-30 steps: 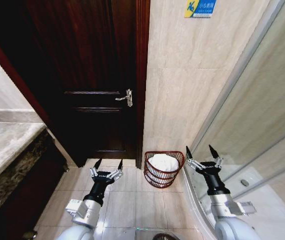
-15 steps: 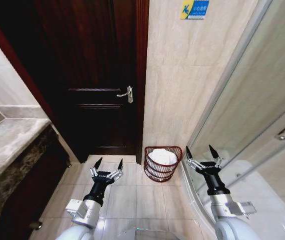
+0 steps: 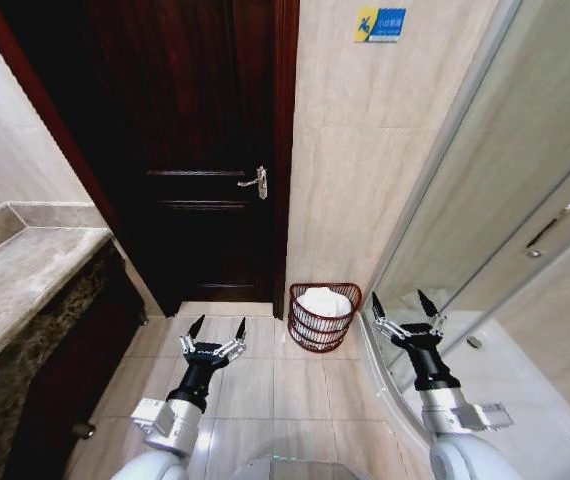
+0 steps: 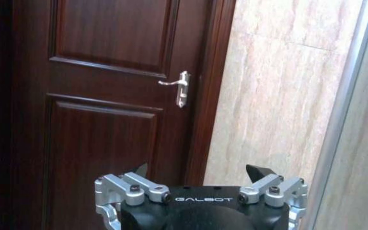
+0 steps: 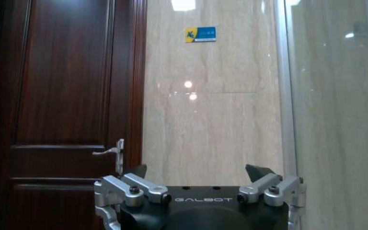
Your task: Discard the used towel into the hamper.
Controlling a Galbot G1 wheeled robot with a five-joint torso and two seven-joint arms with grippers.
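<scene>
Looking on: hamper (image 3: 323,318) on the floor against the tiled wall (image 3: 365,180), right of the dark door (image 3: 205,150), white towel (image 3: 326,301) already lying inside.
Left tool (image 3: 215,334): prongs spread, empty, held over the floor tiles well short of the hamper.
Right tool (image 3: 405,309): prongs spread, empty, just beside the glass shower screen (image 3: 485,200).
Risk: driving in tight could knock the light hamper over, or clip the right arm on the glass.
Obstacles: stone tabletop (image 3: 15,280) crowds the left; door handle (image 3: 256,181) juts out.
</scene>
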